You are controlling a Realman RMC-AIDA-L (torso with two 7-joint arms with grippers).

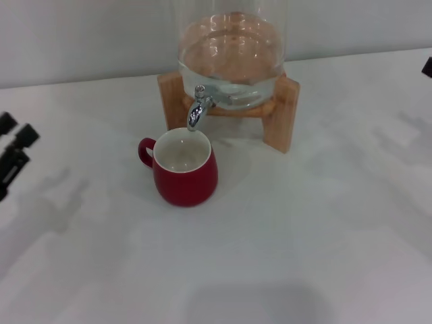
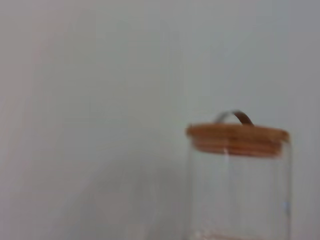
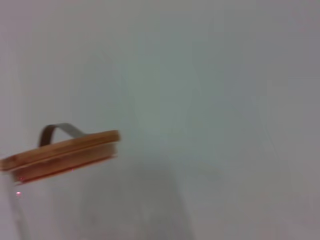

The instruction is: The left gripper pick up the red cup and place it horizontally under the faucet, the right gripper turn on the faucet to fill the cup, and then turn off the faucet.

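Observation:
The red cup stands upright on the white table with its handle turned toward the left side. Its white inside lies directly below the spout of the chrome faucet. No stream of water shows from the spout. My left gripper sits at the far left edge of the head view, well away from the cup, open and holding nothing. Only a black sliver of my right gripper shows, at the far right edge, far from the faucet. Neither wrist view shows the cup or the faucet.
The glass water dispenser rests on a wooden stand at the back centre, against a pale wall. Both wrist views show the dispenser's wooden lid with its metal handle. The white table stretches forward of the cup.

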